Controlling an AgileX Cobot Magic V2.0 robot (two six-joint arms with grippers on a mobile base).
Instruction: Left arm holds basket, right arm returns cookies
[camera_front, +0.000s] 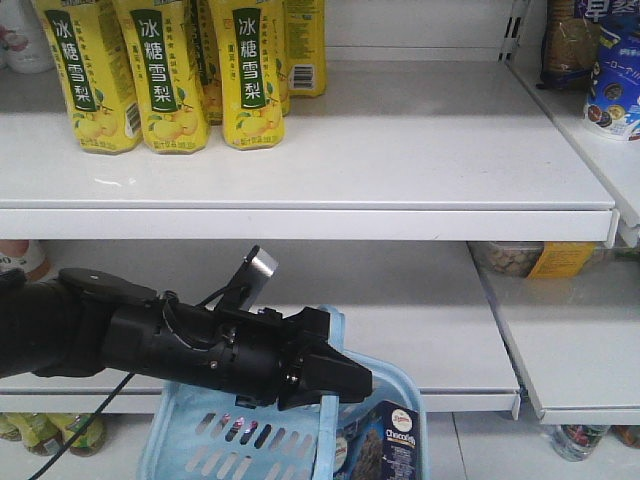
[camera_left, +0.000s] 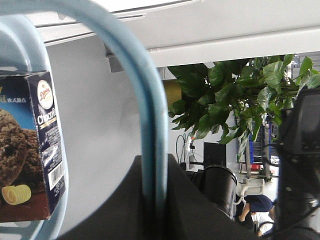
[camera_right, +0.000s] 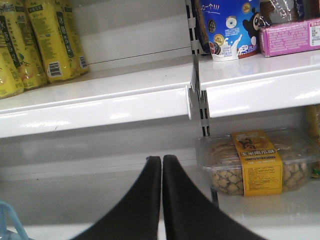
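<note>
Left arm (camera_front: 150, 340) fills front view's 8 o'clock, left gripper (camera_front: 340, 385) clamped on the basket (camera_front: 165, 440) handle; hold it level. Right gripper (camera_right: 162, 159): tips pressed together, empty, facing the lower shelf (camera_right: 75, 192). Cookies (camera_front: 392, 440) stand upright at basket's 3 o'clock end. Suggest: open wide, descend from above, pinch carton's narrow faces, avoid the handle.
</note>
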